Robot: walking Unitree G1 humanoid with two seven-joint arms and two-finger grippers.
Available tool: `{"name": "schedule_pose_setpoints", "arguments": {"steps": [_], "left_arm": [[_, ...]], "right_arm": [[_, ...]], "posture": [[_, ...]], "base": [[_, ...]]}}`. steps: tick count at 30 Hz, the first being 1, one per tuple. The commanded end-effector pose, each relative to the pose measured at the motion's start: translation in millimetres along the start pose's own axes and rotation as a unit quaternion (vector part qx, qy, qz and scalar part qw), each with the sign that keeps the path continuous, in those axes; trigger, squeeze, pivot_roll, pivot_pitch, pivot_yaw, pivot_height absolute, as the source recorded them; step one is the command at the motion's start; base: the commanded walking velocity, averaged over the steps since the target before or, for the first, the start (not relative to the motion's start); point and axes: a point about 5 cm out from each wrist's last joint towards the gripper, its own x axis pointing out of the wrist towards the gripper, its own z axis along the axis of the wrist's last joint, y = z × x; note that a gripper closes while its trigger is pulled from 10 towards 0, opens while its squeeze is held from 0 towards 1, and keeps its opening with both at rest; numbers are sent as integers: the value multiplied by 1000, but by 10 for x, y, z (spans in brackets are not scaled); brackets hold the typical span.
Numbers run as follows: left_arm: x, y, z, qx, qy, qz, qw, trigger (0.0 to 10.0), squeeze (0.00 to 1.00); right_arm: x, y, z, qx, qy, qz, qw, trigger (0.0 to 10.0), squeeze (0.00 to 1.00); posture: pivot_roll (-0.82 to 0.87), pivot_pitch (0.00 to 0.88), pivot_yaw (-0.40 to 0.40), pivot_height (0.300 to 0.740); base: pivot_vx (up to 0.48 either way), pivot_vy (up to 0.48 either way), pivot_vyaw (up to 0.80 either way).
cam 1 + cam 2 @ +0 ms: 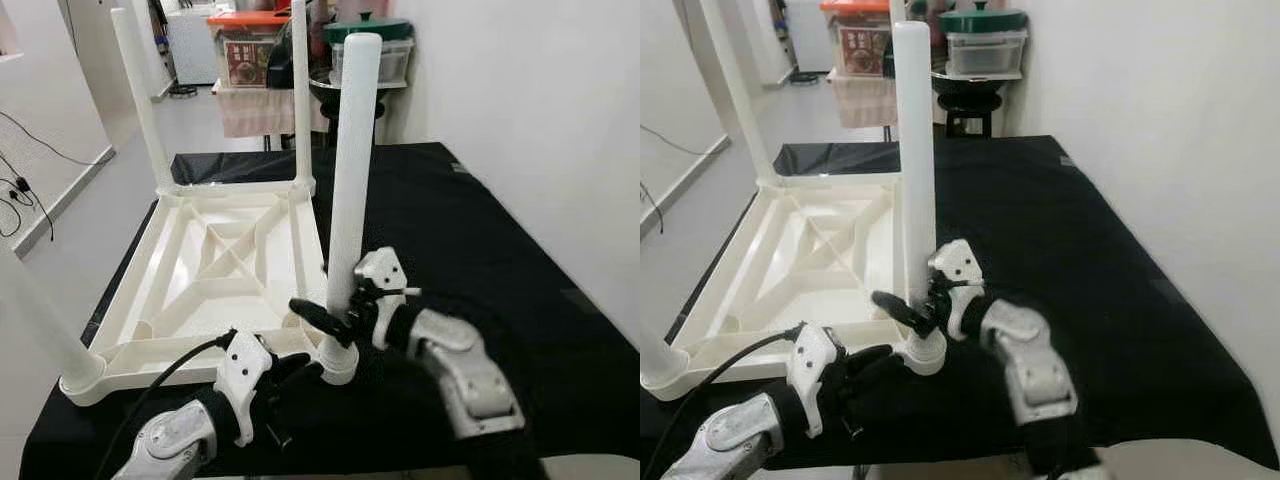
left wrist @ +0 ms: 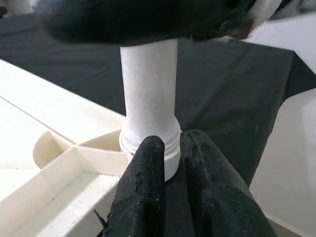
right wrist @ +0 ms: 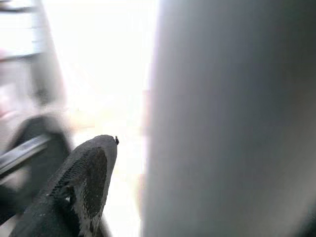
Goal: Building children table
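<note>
An upturned tabletop (image 1: 215, 265) lies on the left of a cloth-covered surface (image 1: 480, 250), with legs standing at its far-left (image 1: 140, 95), far-right (image 1: 301, 90) and near-left (image 1: 40, 325) corners. A fourth leg (image 1: 352, 170) stands in the near-right corner socket (image 1: 338, 362). The right gripper (image 1: 335, 325) is at that leg just above the socket; the left gripper (image 1: 300, 372) sits near the socket's left side. Containers (image 1: 375, 45) stand on stands far behind.
</note>
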Motion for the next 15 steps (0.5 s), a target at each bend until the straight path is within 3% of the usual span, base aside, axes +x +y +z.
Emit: {"name": "schedule_pose_setpoints", "arguments": {"steps": [1, 6, 9, 10, 11, 15], "left_arm": [[24, -9, -12, 3, 3, -2, 1000, 10000, 0], [29, 24, 9, 6, -1, 3, 1000, 10000, 0], [26, 38, 14, 8, -1, 6, 1000, 10000, 0], [21, 51, 17, 10, -1, 10, 1000, 10000, 0], [17, 63, 20, 12, -1, 12, 1000, 10000, 0], [14, 74, 25, 13, -1, 14, 1000, 10000, 0]], "right_arm": [[-14, -18, -47, -4, 8, 43, 999, 10000, 0], [-96, -328, -30, 14, 35, 80, 996, 10000, 0], [-95, -406, -4, 30, 29, 79, 996, 10000, 0], [-88, -466, 11, 44, 27, 83, 995, 3843, 0], [-80, -501, 21, 55, 23, 93, 994, 0, 0], [-84, -529, 30, 70, 12, 112, 991, 0, 0]], "posture": [[106, 0, -49, 740], [122, 0, -60, 740], [130, 0, -65, 740], [136, 0, -67, 740], [137, 0, -65, 740], [131, 0, -64, 740]], "base": [[0, 0, 0], [0, 0, 0], [0, 0, 0], [0, 0, 0], [0, 0, 0], [0, 0, 0]]}}
